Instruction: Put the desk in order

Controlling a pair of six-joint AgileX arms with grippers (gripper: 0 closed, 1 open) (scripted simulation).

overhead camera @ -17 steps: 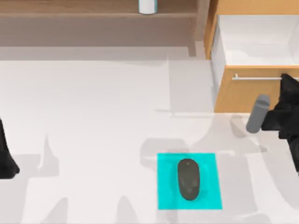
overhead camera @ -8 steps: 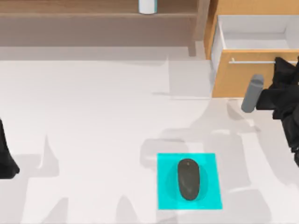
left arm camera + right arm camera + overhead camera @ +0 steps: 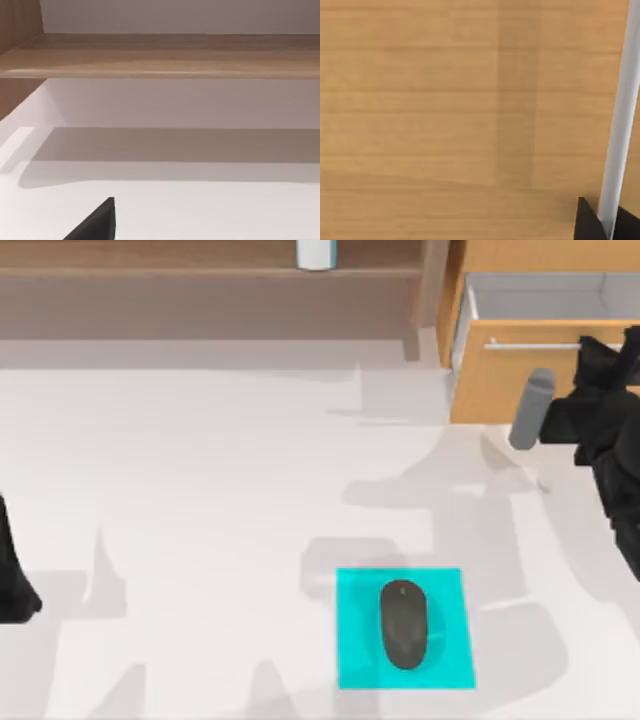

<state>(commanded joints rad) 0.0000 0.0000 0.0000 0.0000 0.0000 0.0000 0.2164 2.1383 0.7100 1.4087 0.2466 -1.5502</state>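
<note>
Reaching to the upper right of the frame, the right gripper (image 3: 598,352) meets the drawer handle (image 3: 530,344); jaw state cannot be told. Left gripper (image 3: 12,575) parked at left edge.

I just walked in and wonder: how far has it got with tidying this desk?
Looks done: the mouse lies on the cyan mat.

In hand: the right gripper is at the handle of the drawer, which is only partly open.

Left: closing it fully. The left arm sits parked at the left edge.
</note>
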